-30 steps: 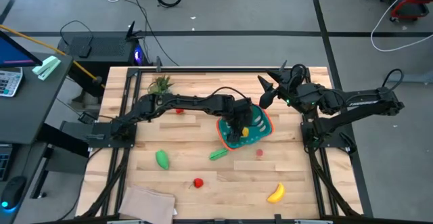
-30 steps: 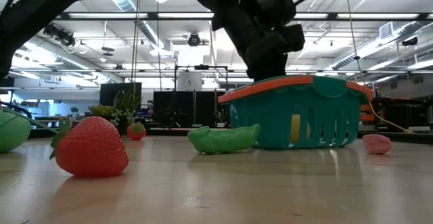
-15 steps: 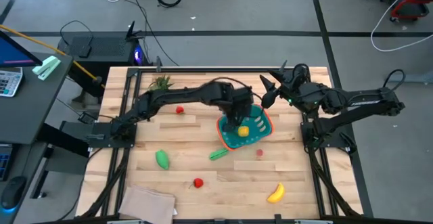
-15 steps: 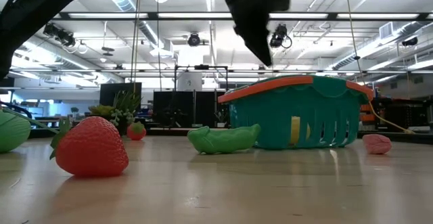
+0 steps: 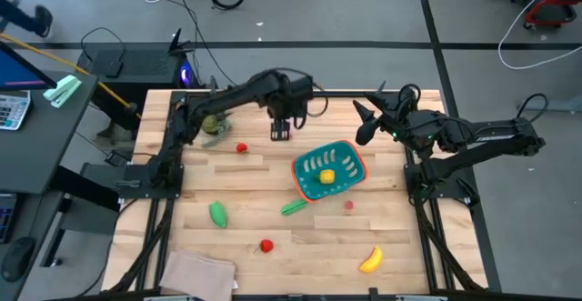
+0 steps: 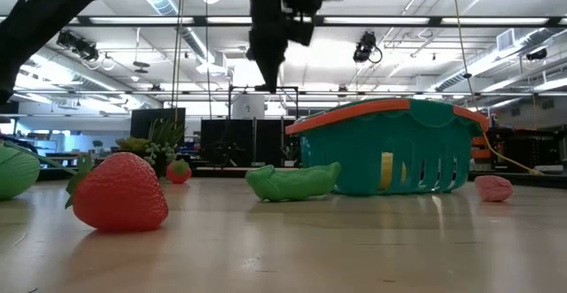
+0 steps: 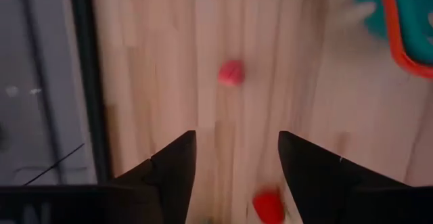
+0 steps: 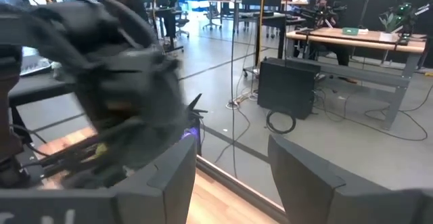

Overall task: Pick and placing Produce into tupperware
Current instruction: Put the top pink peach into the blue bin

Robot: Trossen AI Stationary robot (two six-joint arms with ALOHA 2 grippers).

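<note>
The teal basket (image 5: 329, 170) with an orange-red rim stands on the table right of centre, and a yellow chunk (image 5: 327, 176) lies in it. My left gripper (image 5: 281, 130) hangs open and empty above the table, to the far left of the basket; it also shows in the left wrist view (image 7: 237, 176). A green pod (image 5: 293, 207) lies by the basket's near left corner. A pink piece (image 5: 348, 205), a strawberry (image 5: 266, 245), a banana (image 5: 370, 261), a green piece (image 5: 218, 214) and a red piece (image 5: 241, 147) lie on the table. My right gripper (image 5: 359, 124) waits open at the far right.
A spiky green plant (image 5: 215, 115) stands at the far left corner. A tan cloth (image 5: 197, 274) lies at the near left edge. In the low view the strawberry (image 6: 120, 191) and the pod (image 6: 292, 181) lie in front of the basket (image 6: 390, 147).
My left gripper has risen out of the basket and swung toward the table's far left, away from the basket. The yellow chunk stays lying in the basket. The basket has kept its place.
</note>
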